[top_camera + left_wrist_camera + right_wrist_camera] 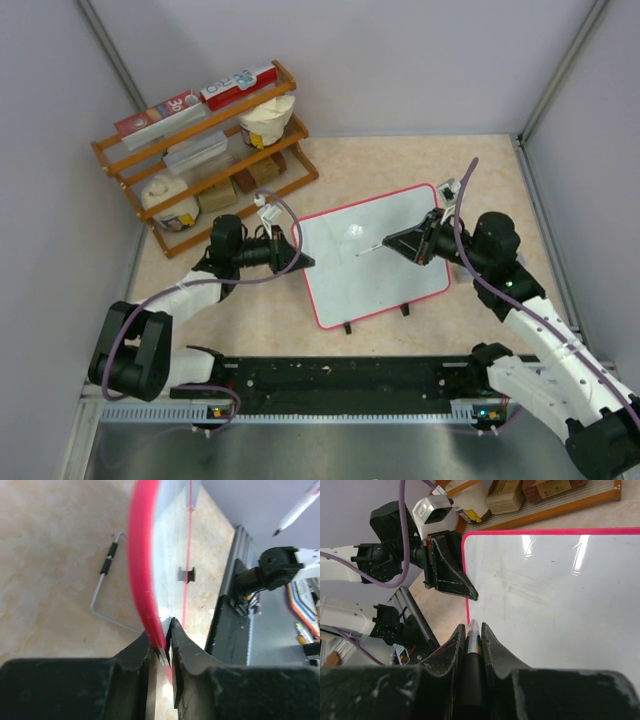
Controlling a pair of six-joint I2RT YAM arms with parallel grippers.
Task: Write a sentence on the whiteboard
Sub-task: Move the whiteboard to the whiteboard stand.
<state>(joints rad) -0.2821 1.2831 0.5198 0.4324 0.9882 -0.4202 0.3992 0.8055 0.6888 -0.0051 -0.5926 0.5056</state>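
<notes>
left hand point(304, 261) pinching whiteboard point(350, 290) edge; right hand point(393, 243) gripping marker point(370, 248)

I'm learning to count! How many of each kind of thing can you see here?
grippers: 2 (left gripper, right gripper)
whiteboard: 1
marker: 1
shelf: 1
total: 5

The beige marbled table point(450, 170) carries the whiteboard point(350, 280), standing at my left gripper point(305, 262), and a wooden rack point(215, 152) close to it.
</notes>
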